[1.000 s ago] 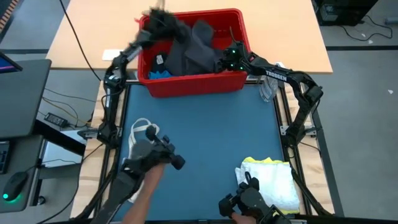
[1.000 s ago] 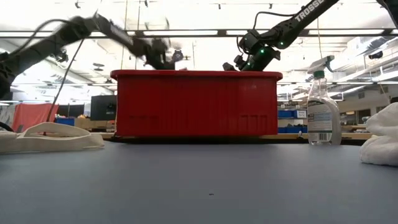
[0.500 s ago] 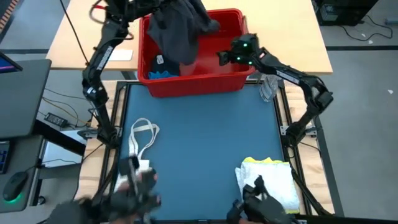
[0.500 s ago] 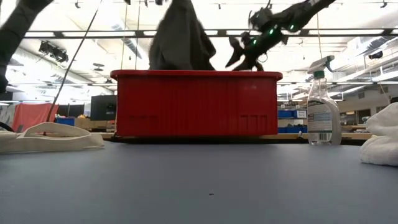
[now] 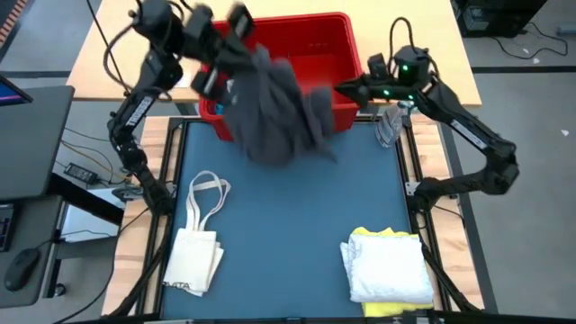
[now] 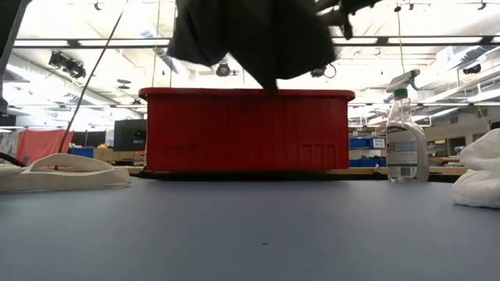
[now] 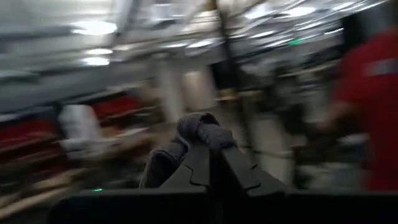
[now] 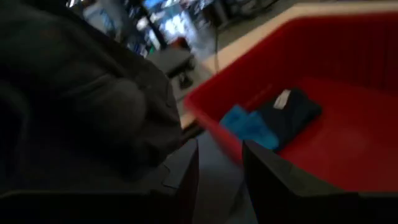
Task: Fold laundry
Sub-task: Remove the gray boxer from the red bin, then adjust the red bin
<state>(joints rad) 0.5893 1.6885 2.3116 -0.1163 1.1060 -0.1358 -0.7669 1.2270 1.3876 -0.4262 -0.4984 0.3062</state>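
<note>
A large dark grey garment [image 5: 274, 112] hangs in the air over the red bin's near left corner and the far part of the table; in the low view the garment [image 6: 250, 35] is above the bin's rim. My left gripper [image 5: 241, 36] is high at the far left, shut on its top. My right gripper [image 5: 349, 87] hovers over the bin's right near corner beside the garment's right edge, open with nothing between its fingers [image 8: 261, 171]. A blue piece and a dark piece [image 8: 273, 118] lie in the bin. My left gripper pinches a bunched-up part of the garment's top [image 7: 202, 132] between its two fingers, which point about level. How many layers it has, I cannot tell. The garment hangs below the fingers, slack and spread, lifted clear of bin and table.
The red bin [image 5: 310, 18] stands at the table's far edge. A cream tote bag [image 5: 198, 247] lies near left. A folded white and yellow stack [image 5: 387, 265] lies near right. A spray bottle [image 6: 405, 136] stands right of the bin. The blue mat's middle is bare.
My left gripper has risen out of the bin and swung toward the near edge, pulling the grey garment up and out; it now hangs over the bin's near wall. My right gripper has lifted up from the bin.
</note>
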